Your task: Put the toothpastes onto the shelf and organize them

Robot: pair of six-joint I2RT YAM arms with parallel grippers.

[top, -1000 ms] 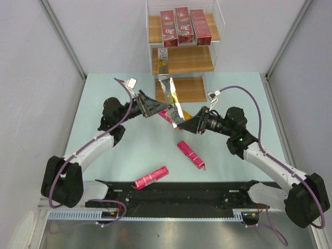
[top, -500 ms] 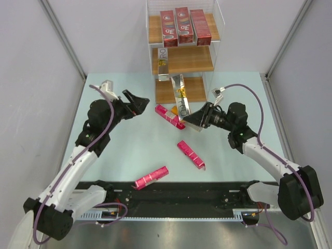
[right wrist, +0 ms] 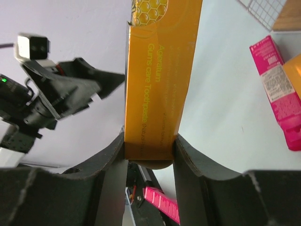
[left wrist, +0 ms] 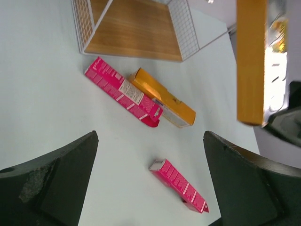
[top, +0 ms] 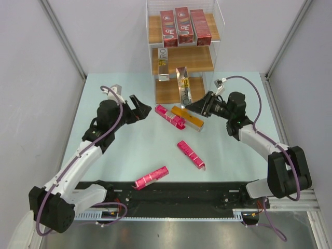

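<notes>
Pale green table (top: 129, 150). The shelf (top: 196, 61) stands at its far edge, centre, three wooden tiers stepped down toward the arms. Left arm (top: 83, 153) reaches up and forward from its base, elbow bent, wrist turned right. Left gripper (top: 141, 108) hangs over bare table left of the shelf, jaws spread wide with nothing between them. Right arm (top: 257, 139) stretches forward and inward, forearm low, wrist aimed left at the shelf front. Right gripper (top: 199, 106) is clamped on the near end of the held carton (top: 183, 85), orange and silver. This carton is held about level, lengthwise toward the shelf, in front of the lowest tier. I cannot tell whether it touches the board. Wrist view confirms both fingers (right wrist: 113, 155) pressed against its sides. Top tier: three red cartons (top: 180, 25) lying flat, side by side. Middle tier: one silver carton (top: 163, 63) lying flat at the left end. On the table near the shelf, an orange carton (top: 188, 116) lies flat against the far pink carton (top: 170, 115). The middle pink carton (top: 191, 154) lies apart, mid-table. The near pink carton (top: 151, 177) lies close to the arm bases.
</notes>
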